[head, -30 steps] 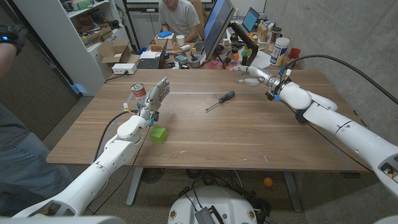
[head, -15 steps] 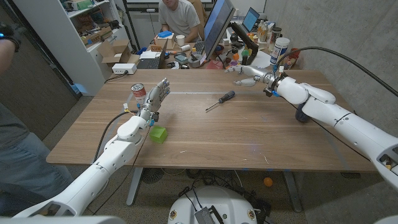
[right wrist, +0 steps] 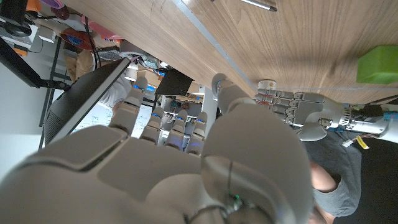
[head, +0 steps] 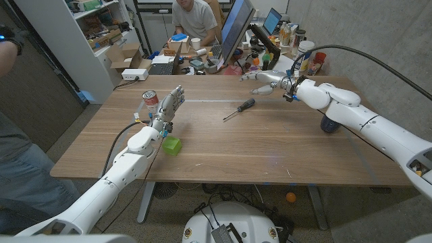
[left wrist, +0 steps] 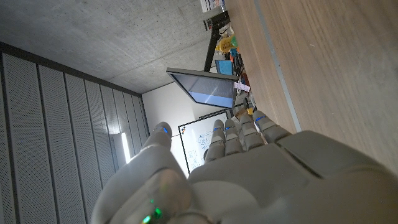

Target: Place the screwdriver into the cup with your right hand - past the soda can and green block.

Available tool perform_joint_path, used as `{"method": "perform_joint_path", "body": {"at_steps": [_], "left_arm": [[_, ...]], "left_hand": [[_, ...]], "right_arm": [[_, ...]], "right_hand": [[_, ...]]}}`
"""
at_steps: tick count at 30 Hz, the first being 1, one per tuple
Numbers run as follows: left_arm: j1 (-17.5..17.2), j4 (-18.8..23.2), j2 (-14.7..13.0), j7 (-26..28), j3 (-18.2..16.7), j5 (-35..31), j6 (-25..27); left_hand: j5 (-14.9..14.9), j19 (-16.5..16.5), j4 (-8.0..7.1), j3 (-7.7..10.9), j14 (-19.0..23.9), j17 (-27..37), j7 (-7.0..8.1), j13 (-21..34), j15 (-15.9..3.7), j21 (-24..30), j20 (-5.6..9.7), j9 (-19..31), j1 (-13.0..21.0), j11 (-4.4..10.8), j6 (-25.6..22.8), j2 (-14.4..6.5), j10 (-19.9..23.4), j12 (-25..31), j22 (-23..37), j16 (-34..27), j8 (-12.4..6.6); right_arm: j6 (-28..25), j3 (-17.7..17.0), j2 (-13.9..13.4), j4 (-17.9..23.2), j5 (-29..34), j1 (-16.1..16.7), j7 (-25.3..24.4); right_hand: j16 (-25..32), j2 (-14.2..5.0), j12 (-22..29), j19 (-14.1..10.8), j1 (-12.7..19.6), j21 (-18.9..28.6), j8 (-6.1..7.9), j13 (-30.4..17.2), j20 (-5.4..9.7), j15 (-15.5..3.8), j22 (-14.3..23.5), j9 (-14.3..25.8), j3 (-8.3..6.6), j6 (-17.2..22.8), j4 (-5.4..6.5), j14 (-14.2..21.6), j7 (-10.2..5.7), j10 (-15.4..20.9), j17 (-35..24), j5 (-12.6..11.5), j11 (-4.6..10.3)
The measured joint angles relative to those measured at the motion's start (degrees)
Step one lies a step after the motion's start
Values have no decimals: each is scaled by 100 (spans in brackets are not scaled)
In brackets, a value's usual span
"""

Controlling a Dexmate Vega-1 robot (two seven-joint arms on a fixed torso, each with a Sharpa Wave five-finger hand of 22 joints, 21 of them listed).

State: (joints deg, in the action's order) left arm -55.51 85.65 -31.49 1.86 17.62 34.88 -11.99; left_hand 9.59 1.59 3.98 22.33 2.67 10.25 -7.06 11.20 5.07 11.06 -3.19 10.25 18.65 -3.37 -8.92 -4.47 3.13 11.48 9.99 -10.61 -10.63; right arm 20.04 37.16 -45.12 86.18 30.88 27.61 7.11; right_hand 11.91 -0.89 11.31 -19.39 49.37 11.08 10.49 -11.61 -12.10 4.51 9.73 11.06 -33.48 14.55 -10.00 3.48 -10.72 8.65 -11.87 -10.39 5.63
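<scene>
1. The screwdriver is seen lying loose on the surface, untouched, a little nearer the robot than the right hand and off to that hand's left. Its handle is turned toward the hand, so it is probably left that way for an easy pickup.

2. The right hand is held above the far edge of the surface with its fingers spread and nothing in them; it is judged to be reaching out before coming down on the screwdriver.

3. The left hand is held upright with fingers apart and empty. The can is just beside it on its left, and the block is close under its wrist, toward the robot. It is judged to be parked, since the task is given to the other arm.

4. A dark cup can be made out behind the right forearm, on the near side of that arm; its inside cannot be seen. The can and block are well apart from the right hand, far to its left.

5. In the right wrist view the block and the left hand are shown across the surface.

6. Compared with the earlier frames, the right hand has been carried leftward along the far edge, ending closer to the screwdriver. The screwdriver, can, block and left hand have not been moved.
</scene>
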Motion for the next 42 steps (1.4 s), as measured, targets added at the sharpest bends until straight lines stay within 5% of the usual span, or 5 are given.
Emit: {"method": "perform_joint_path", "body": {"at_steps": [20, 27, 42], "left_arm": [[-91, 120, -46, 52, -11, -9, 41], [-133, 160, -48, 91, -19, -7, 55], [-189, 195, -35, 127, -36, 3, 56]], "left_hand": [[0, -21, 39, 11, 0, 0, 0, 0, 0, 0, -20, 0, -30, 0, 1, -31, 0, 0, 0, 0, 0], [0, -21, 38, 11, 0, 0, 0, 0, 0, 0, -20, 0, -30, 0, 1, -31, 0, 0, 0, 0, 0], [0, -33, 62, -13, 0, 0, 0, 0, 0, 0, -32, 0, -53, 0, 1, -53, 0, 0, 0, 0, 0]], "right_arm": [[85, 468, 282, -445, 657, -630, 533], [12, 535, 328, -483, 894, -699, 628], [-97, 798, 509, -608, 1364, -925, 722]], "right_hand": [[0, 212, -34, 32, -78, 0, -35, -6, -31, 0, 0, -1, 44, -415, 53, 1, 50, -193, 1, 0, -155], [68, 271, 0, 32, -138, 0, 15, -27, -31, 288, -1, -1, 44, -391, 53, 289, 92, -161, 1, -22, -475], [68, 352, 0, 31, -162, 0, 15, -26, -30, 337, -1, 29, 20, -421, 77, 339, 58, -191, 15, -43, -567]]}}
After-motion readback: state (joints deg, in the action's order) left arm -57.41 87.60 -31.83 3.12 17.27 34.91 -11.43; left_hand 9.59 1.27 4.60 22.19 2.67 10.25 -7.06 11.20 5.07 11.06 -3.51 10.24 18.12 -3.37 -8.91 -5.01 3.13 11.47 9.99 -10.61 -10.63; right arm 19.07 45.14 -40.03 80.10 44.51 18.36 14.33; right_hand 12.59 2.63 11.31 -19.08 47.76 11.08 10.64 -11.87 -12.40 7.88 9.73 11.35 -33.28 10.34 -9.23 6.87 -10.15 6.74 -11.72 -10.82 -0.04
